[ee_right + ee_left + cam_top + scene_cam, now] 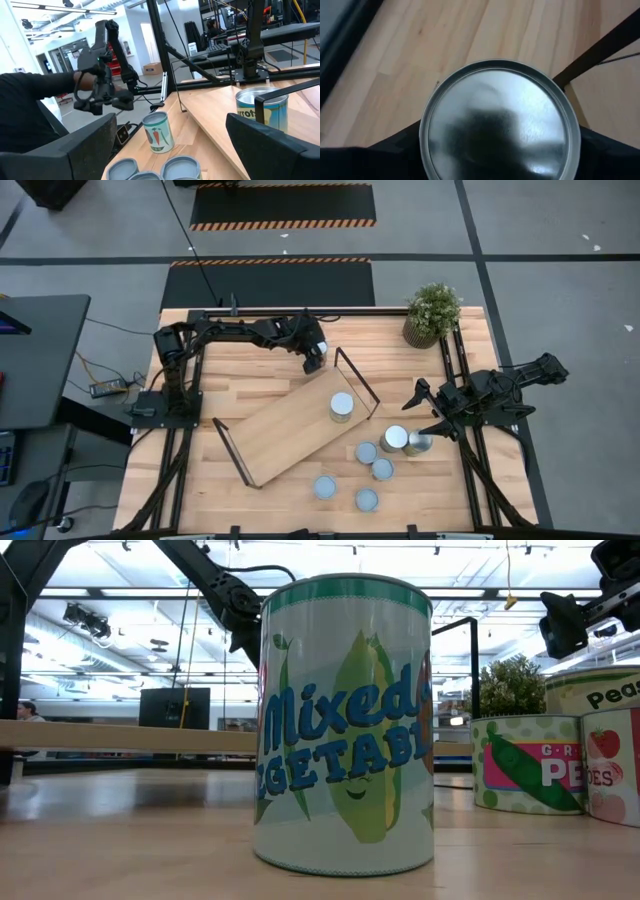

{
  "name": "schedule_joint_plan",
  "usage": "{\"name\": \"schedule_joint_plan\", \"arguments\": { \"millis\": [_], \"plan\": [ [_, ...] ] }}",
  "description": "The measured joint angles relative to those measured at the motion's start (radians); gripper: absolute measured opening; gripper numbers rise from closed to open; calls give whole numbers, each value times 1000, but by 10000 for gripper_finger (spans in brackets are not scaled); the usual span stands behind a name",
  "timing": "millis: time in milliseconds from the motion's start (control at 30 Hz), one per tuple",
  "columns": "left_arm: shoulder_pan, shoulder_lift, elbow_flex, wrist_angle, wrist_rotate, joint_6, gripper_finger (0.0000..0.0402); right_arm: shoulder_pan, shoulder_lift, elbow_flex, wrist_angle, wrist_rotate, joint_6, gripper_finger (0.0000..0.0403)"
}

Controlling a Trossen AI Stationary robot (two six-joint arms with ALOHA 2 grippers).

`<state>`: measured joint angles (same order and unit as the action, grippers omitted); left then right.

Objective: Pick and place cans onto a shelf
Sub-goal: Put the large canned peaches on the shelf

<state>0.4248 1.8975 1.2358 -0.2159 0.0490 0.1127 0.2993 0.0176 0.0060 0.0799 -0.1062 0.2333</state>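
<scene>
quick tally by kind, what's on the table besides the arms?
Cans: 8, with 1 on the shelf, 1 in the left claw, 6 loose on the table
Shelf: 1
Potted plant: 1
Total: 10

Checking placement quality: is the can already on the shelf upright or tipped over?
Upright. From above, the can on the shelf shows its round top and a strip of its side, and the right wrist view shows it standing.
</scene>
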Motion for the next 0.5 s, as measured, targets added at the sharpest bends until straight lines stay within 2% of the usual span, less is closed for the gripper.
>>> {"name": "schedule_joint_plan", "arguments": {
  "millis": [267, 400, 500],
  "plan": [
    [9, -198, 1, -100, -3, 3, 319, 0, 0, 0, 2, 0, 0, 383],
    [-30, -287, 2, -200, 21, 0, 321, 0, 0, 0, 2, 0, 0, 383],
    [-82, -310, 2, -257, 39, -35, 321, 0, 0, 0, 1, 0, 0, 383]
  ]
}}
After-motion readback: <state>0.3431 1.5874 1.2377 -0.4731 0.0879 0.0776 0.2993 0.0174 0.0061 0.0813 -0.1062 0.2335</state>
